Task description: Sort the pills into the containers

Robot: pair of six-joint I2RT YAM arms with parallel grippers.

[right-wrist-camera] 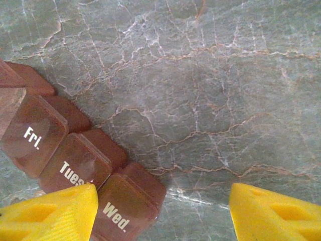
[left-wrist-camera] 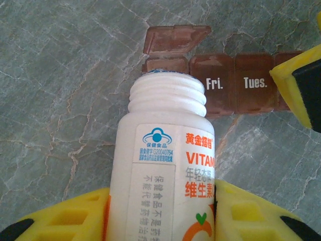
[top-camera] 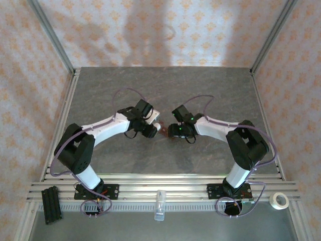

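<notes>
My left gripper is shut on a white vitamin bottle with its cap off. The bottle's mouth points at the open end compartment of the containers, a reddish-brown strip labelled Fri. and Tues., whose end lid stands up. In the right wrist view the containers lie at the lower left, with a Wed. box nearest. My right gripper is open, its left finger over the strip, with part of the Wed. box and bare table between the fingers. From above, both grippers meet at mid-table. The pills are out of view.
The grey marbled table is walled by patterned panels and metal posts. On the front rail lie a black block, a clear tube and a roll of tape. Open tabletop lies behind and beside the arms.
</notes>
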